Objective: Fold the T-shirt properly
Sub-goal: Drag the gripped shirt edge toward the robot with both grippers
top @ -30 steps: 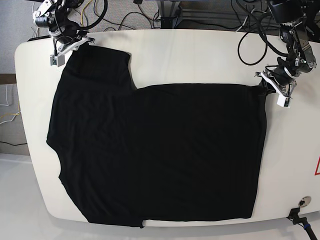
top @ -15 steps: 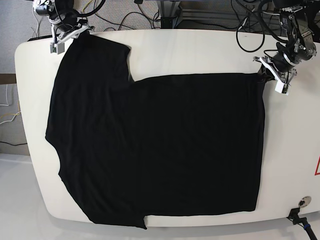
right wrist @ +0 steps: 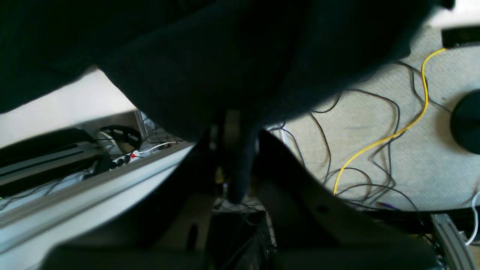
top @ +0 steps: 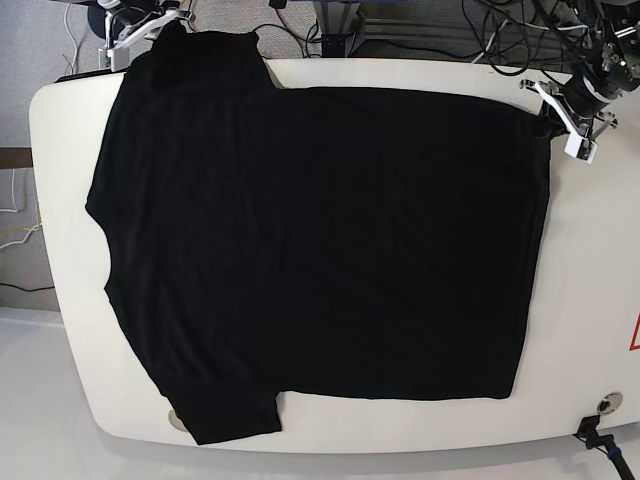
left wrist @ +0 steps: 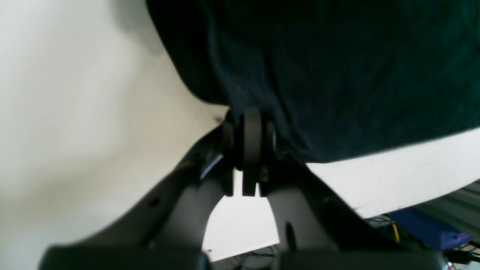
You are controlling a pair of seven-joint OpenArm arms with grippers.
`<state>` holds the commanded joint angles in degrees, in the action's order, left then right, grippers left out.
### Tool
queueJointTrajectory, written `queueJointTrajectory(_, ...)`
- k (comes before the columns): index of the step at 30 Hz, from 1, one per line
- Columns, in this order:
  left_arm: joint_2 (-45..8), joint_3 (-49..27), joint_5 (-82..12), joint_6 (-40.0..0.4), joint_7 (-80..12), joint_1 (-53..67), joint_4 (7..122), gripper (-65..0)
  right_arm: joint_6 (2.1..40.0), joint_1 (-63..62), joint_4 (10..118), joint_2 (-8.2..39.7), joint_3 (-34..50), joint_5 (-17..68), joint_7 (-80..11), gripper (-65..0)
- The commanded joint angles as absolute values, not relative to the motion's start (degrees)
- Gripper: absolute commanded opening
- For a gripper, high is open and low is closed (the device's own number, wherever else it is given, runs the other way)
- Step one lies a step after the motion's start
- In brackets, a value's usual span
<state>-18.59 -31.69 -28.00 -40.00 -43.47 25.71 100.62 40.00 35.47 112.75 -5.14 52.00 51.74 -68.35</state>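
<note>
The black T-shirt (top: 320,240) lies spread flat, plain side up, over most of the white table (top: 590,260). In the base view my left gripper (top: 558,112) is at the far right and is shut on the shirt's far right corner. My right gripper (top: 150,22) is at the far left, past the table's back edge, shut on the shirt's far left corner. The left wrist view shows the left gripper (left wrist: 250,125) pinching a fold of black cloth (left wrist: 337,75). In the right wrist view the right gripper (right wrist: 234,125) is buried in dark cloth (right wrist: 240,60) above the floor.
Loose cables, including a yellow one (right wrist: 390,135), lie on the carpet behind the table. A metal frame (top: 340,25) stands at the back centre. A round fitting (top: 606,405) sits near the table's front right corner, with a red marking (top: 634,335) at the right edge.
Both grippers have moved toward the table's back edge, dragging the T-shirt with them. Its far edge now lies along the back edge, and the far left corner hangs beyond the table.
</note>
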Motion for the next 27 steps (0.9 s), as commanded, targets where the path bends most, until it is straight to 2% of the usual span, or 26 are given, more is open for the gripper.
queueJointTrajectory(8,-15.3,-31.3,-27.9,-40.0,-52.9,13.9,101.8,-65.0,40.0,24.9,112.5,-1.5,52.4,60.9,-74.3,-65.0)
queueJointTrajectory(17,-12.9,-28.7,-27.6,-40.0,-55.7,4.4,101.3,-65.0,39.3,14.3,110.3,-0.9,51.9,60.7,-74.8,-65.0)
queueJointTrajectory(21,-12.9,-27.7,-27.6,-40.0,-55.7,0.5,97.4,-65.0,39.3,9.7,104.4,0.4,51.8,60.3,-74.8,-65.0)
queueJointTrajectory(27,-13.0,-27.6,-27.6,-40.0,-55.7,-6.1,88.8,-65.0,39.3,1.9,101.2,2.6,49.1,54.4,-74.6,-65.0)
